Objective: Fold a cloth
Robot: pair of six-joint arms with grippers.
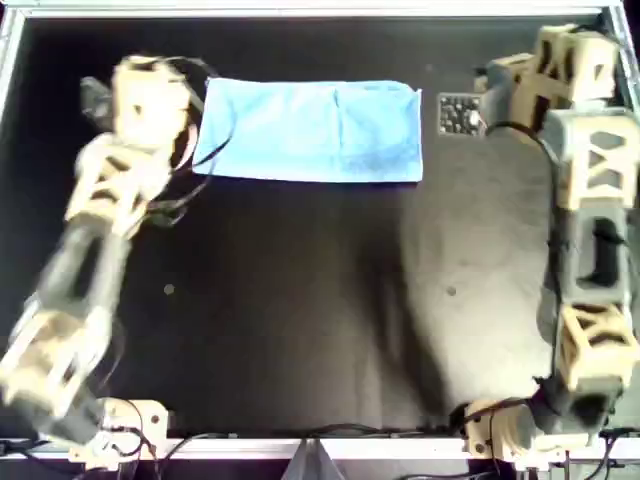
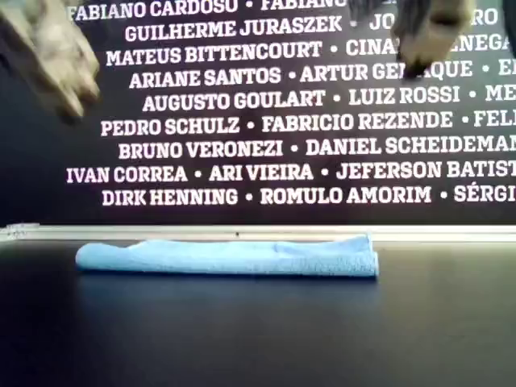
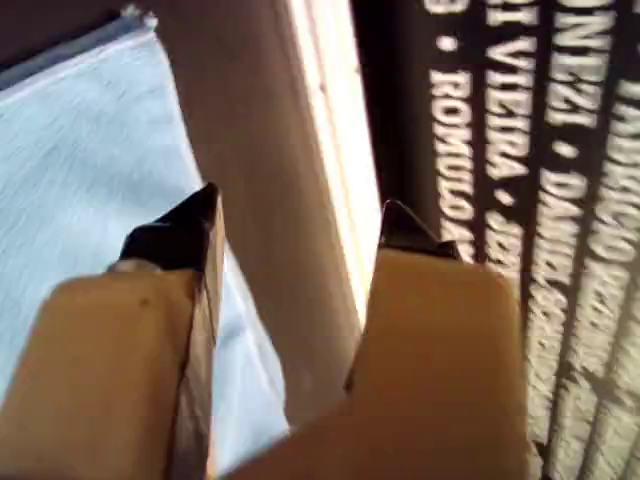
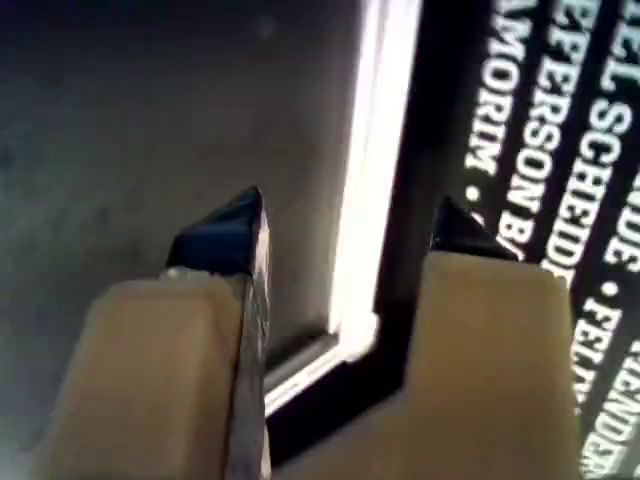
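The light blue cloth [image 1: 310, 130] lies folded in a long flat strip on the black table near the far rail, also seen in the exterior view [image 2: 234, 258]. My first gripper [image 3: 300, 210] is open and empty, raised beside the cloth's end on the overhead view's left [image 1: 160, 80]. The cloth [image 3: 90, 190] shows beside one of its fingers. My second gripper [image 4: 350, 210] is open and empty, held above the table's far corner on the overhead view's right [image 1: 585, 45], apart from the cloth.
A pale metal rail [image 1: 300, 12] edges the black table [image 1: 300, 320], with a lettered dark wall [image 2: 274, 121] behind it. Both arms show blurred at the top of the exterior view. Loose cables [image 1: 190, 180] hang by the arm on the overhead view's left.
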